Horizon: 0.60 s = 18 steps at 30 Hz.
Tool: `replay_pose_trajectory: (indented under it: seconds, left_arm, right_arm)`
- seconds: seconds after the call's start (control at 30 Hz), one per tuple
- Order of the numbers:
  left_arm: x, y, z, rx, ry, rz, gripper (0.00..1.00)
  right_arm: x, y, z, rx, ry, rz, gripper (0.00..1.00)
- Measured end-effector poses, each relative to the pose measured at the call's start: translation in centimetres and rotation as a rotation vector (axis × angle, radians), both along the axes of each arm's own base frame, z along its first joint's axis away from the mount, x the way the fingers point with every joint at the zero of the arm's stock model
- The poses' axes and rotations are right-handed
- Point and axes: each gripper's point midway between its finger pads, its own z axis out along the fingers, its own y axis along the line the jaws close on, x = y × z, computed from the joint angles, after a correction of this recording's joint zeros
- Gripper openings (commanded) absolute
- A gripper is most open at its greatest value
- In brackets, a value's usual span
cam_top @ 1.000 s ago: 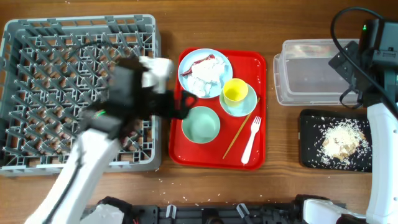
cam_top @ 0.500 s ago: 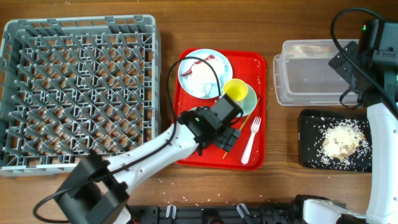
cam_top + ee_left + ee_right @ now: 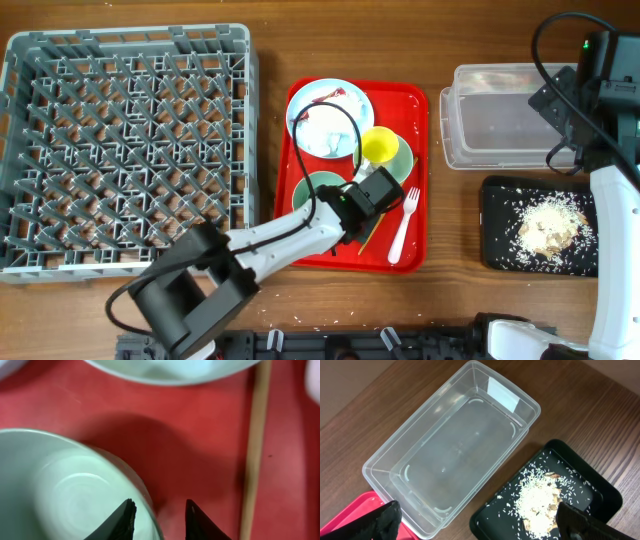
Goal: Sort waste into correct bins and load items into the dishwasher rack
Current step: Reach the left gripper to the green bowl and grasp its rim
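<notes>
Wooden table (image 3: pixel 460 40) seen from overhead; we mark four things lying directly on it: at the left, the grey dishwasher rack (image 3: pixel 130 36); just beside it, at centre, the red serving tray (image 3: pixel 412 120); at the right, the clear tub (image 3: pixel 447 130), with the black tray (image 3: pixel 495 215) close beside it toward the front edge; we also note a few pale grains (image 3: pixel 262 292) scattered on the wood.

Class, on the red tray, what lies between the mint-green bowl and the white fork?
The wooden chopsticks, lying on the red tray. The left wrist view shows them right of the bowl; overhead, the left hand partly hides them.
</notes>
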Motion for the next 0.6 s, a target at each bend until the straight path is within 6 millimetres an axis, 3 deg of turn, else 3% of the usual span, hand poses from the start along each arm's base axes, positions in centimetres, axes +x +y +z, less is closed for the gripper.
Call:
replay_pose_trajectory:
  seconds: [0.33, 0.6]
  left_arm:
    - [-0.03, -0.12, -0.28, 0.001, 0.001, 0.001, 0.17]
    - [-0.15, 0.06, 0.21, 0.001, 0.001, 0.000, 0.04]
  right_arm:
    - [0.00, 0.00, 0.00, 0.000, 0.000, 0.000, 1.00]
    - [0.00, 0.00, 0.00, 0.000, 0.000, 0.000, 1.00]
